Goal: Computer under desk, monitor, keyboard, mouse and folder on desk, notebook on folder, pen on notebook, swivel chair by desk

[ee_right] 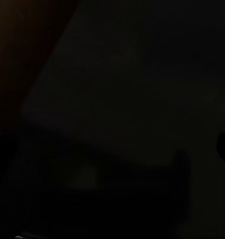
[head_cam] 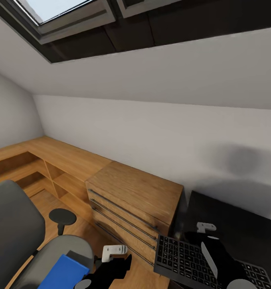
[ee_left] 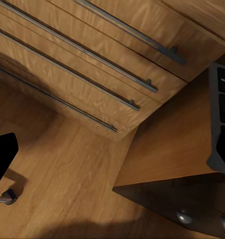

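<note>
Right gripper (head_cam: pixel 207 237) hovers over the keyboard (head_cam: pixel 179 257) near the desk (head_cam: pixel 247 228) edge, grip state impossible to tell; left gripper (head_cam: pixel 115 257), equally unreadable, hangs beside the wooden chest (head_cam: pixel 139 200), while the blue folder (head_cam: pixel 65 273) rests on the swivel chair (head_cam: pixel 15 228).

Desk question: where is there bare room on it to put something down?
The desk is bare between the keyboard and the wall. Its near end is crowded by the keyboard and the right arm. The wooden chest beside it has a bare top.
</note>
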You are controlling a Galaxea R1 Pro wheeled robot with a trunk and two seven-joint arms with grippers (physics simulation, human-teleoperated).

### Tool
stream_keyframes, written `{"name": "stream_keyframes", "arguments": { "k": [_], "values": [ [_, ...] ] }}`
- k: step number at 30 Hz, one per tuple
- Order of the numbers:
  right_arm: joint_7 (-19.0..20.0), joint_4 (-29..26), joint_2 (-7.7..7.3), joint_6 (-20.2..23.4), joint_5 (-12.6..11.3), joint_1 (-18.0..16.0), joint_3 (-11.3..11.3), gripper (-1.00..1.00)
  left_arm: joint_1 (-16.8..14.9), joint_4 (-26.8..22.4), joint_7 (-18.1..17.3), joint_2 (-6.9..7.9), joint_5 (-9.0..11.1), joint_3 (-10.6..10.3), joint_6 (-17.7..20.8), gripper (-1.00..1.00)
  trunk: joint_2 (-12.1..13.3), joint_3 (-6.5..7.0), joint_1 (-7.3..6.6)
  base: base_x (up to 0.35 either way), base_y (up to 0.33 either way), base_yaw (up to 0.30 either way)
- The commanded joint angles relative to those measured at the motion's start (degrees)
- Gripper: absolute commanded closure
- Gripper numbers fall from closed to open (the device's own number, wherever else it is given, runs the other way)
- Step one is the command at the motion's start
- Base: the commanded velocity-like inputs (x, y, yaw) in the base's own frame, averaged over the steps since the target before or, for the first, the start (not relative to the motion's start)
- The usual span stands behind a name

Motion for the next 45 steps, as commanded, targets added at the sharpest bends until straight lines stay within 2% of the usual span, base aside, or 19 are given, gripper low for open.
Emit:
{"name": "stream_keyframes", "arguments": {
  "k": [1,6,21,37,45],
  "values": [
    [-0.3,0.1,-0.06,0.3,-0.2,0.0,-0.1,-1.0,0.0,-0.1,0.5,-0.01,0.6,0.0,0.2,-1.0,-0.5,-0.24,0.23,0.0,0.0,0.0],
    [-0.5,0.4,-0.07,0.3,-0.2,0.0,-0.2,-1.0,0.0,-0.1,0.5,-0.02,0.6,0.0,0.2,-1.0,-2.5,-1.14,1.33,0.0,0.0,0.0],
    [-0.5,0.5,-0.06,0.3,-0.2,0.0,-0.3,-1.0,0.0,-0.1,0.4,0.23,0.7,-0.1,0.2,-1.0,-2.5,-1.14,1.33,-0.003,0.0,0.0],
    [-0.5,0.5,0.09,0.3,-0.2,0.0,-0.2,-1.0,0.0,-0.1,0.4,0.25,0.7,-0.1,0.2,-1.0,-2.5,-1.14,1.33,-0.155,0.0,0.0],
    [-0.5,0.5,0.12,0.3,-0.2,0.0,-0.2,-1.0,0.0,-0.1,0.4,0.25,0.7,-0.2,0.2,-1.0,-2.5,-1.14,1.33,-0.036,0.0,0.0]
  ]
}}
